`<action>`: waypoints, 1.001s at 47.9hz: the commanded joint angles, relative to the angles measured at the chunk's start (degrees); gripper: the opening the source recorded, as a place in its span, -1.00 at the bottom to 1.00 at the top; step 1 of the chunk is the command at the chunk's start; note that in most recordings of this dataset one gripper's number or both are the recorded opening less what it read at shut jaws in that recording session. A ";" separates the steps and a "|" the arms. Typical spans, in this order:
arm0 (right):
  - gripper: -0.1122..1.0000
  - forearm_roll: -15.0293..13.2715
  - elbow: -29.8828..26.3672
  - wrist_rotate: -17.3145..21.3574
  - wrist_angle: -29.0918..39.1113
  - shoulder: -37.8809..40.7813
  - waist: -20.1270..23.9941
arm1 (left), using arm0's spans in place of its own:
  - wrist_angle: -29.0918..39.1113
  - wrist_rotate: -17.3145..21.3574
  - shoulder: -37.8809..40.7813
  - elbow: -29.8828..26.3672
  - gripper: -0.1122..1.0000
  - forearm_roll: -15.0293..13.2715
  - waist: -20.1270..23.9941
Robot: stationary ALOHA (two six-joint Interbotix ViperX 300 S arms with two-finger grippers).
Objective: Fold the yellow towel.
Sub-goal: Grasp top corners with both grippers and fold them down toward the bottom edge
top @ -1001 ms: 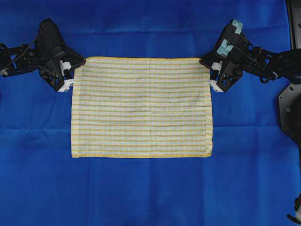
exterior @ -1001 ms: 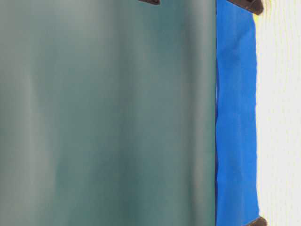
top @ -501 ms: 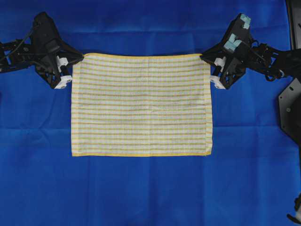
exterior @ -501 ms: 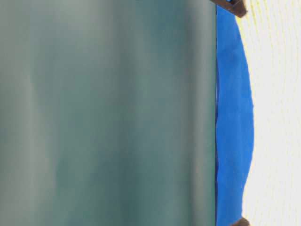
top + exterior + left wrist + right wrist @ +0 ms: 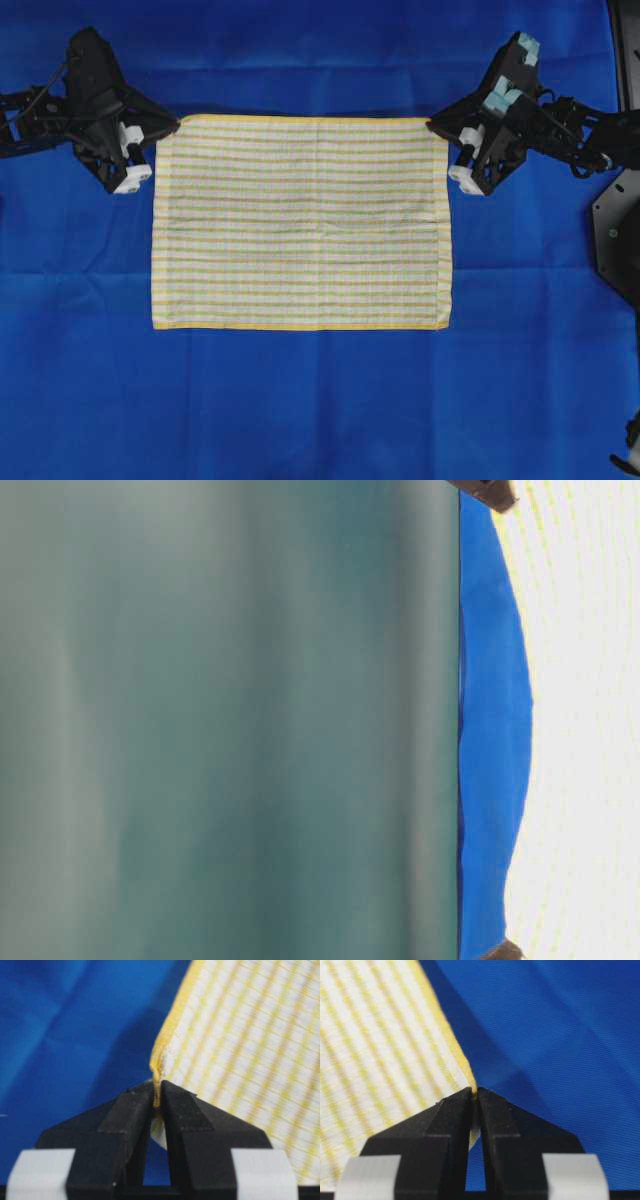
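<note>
Overhead view, from the left: the left pincer point(image 5: 172, 127) pinches the upper left corner of the yellow towel point(image 5: 300, 225), which spreads across the frame's middle over the blue sheet point(image 5: 300, 410); the right pincer point(image 5: 434, 125) pinches its upper right corner.

Yellow towel point(image 5: 300, 225): woven cloth, matt, with a coarse, visibly gridded weave of white and yellow threads; stitched yellow hem along its edges. Blue sheet point(image 5: 320, 400): thin, smooth fabric, matt with a faint sheen, fine diagonal weave visible in the right wrist view, shallow creases. Left gripper point(image 5: 156, 1105) and right gripper point(image 5: 474, 1097): fingers of matt black plastic, slightly grainy, with white plastic blocks behind.
</note>
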 commanded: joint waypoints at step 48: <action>-0.73 22.76 3.08 0.09 -0.35 -6.24 38.14 | -1.23 -15.29 -6.50 2.37 -0.72 -0.09 -35.24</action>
